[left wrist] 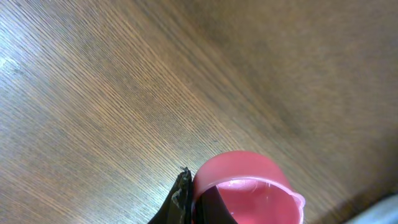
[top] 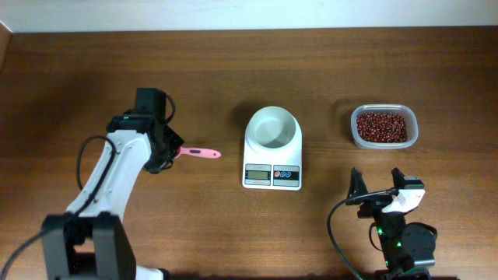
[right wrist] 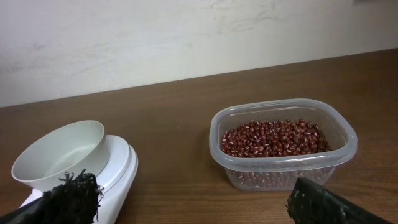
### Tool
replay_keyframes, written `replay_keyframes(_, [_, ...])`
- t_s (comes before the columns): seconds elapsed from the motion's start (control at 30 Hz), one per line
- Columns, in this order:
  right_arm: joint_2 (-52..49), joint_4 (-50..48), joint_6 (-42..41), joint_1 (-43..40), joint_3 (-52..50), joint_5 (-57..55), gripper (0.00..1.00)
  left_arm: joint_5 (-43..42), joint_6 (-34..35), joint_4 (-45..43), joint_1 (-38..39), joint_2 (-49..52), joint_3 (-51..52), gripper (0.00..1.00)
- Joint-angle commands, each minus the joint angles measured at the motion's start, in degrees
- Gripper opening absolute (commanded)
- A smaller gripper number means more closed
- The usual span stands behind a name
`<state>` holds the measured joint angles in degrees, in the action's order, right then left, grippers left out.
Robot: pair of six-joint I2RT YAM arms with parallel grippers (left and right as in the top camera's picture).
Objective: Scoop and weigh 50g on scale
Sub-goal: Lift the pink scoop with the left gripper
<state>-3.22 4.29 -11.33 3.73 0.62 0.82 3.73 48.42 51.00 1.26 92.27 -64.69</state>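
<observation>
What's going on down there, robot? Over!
Left claw shut on pink plastic scoop, right claw open. Small white digital scale: round white bowl empty. Clear plastic tub of red beans partly full. Nothing in the way.

The left hand [top: 167,152] is clamped on a pink scoop [top: 201,153], which pokes out toward the scale [top: 271,167] near its tip. The right hand [top: 377,179] hangs spread wide, with a tub [top: 384,144] of beans [top: 381,126] ahead of it.
</observation>
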Motion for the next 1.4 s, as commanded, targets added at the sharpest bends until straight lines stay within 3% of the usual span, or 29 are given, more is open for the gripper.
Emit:
replay_keyframes(0.0, [0.0,0.3,0.4,-0.4,-0.3,-0.7,0.99,2.1,-0.8,0.1,-0.2,-5.9,0.1,0.0])
replay_keyframes(0.2, [0.0,0.3,0.4,-0.4,-0.3,-0.7,0.99,0.7,-0.7,0.0,-0.2,-10.4,0.1,0.0])
replay_keyframes(1.37, [0.0,0.3,0.4,-0.4,-0.3,-0.7,0.99,-1.4,-2.2,1.3,-0.1,-10.4,-5.1,0.0])
